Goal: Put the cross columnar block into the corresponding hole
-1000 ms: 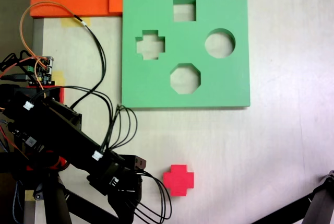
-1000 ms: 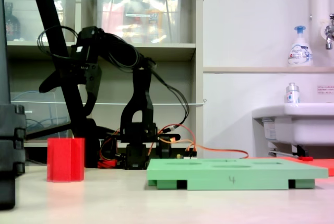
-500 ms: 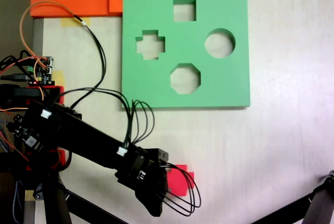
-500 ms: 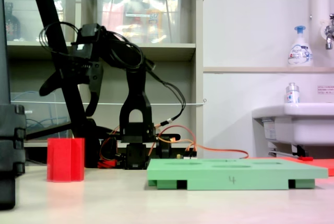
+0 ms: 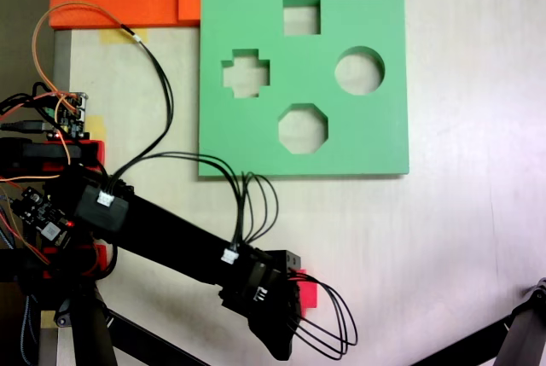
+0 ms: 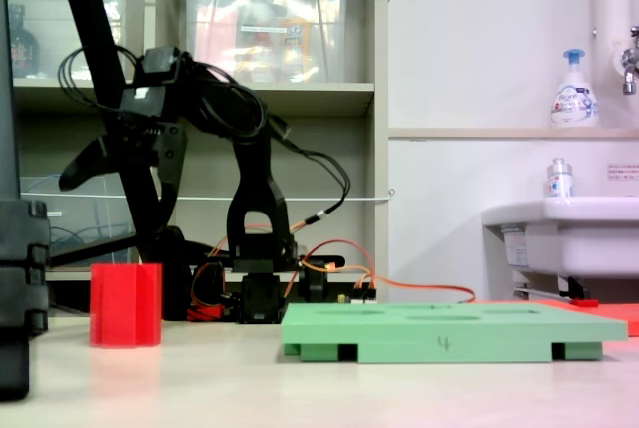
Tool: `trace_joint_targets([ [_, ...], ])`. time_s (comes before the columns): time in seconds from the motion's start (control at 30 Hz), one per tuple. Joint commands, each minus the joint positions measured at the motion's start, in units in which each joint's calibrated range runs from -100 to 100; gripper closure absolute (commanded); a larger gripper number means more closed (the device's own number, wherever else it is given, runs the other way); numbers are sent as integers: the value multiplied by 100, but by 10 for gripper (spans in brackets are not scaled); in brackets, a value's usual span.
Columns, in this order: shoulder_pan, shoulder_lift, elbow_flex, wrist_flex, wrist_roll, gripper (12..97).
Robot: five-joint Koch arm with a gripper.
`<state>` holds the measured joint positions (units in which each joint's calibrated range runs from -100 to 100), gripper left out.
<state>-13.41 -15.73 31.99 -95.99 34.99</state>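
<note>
Block (image 6: 125, 305) one, board (image 5: 388, 119) one, cutouts four

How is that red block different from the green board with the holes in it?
The red cross block is small and stands tall on the table, while the green foam board is wide, flat and low. The block is solid; the board has four cutouts, among them a plus-shaped hole. The block sits under the arm's gripper, mostly covered in the top-down fixed view; the board lies in the open. Both rest on the same table.
</note>
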Motion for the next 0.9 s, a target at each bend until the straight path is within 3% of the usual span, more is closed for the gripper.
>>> trace_joint_targets([
  [0.0, 15, 65, 440, -401, -10, 342],
  [0.87, 313, 819, 609, -401, 49, 342],
])
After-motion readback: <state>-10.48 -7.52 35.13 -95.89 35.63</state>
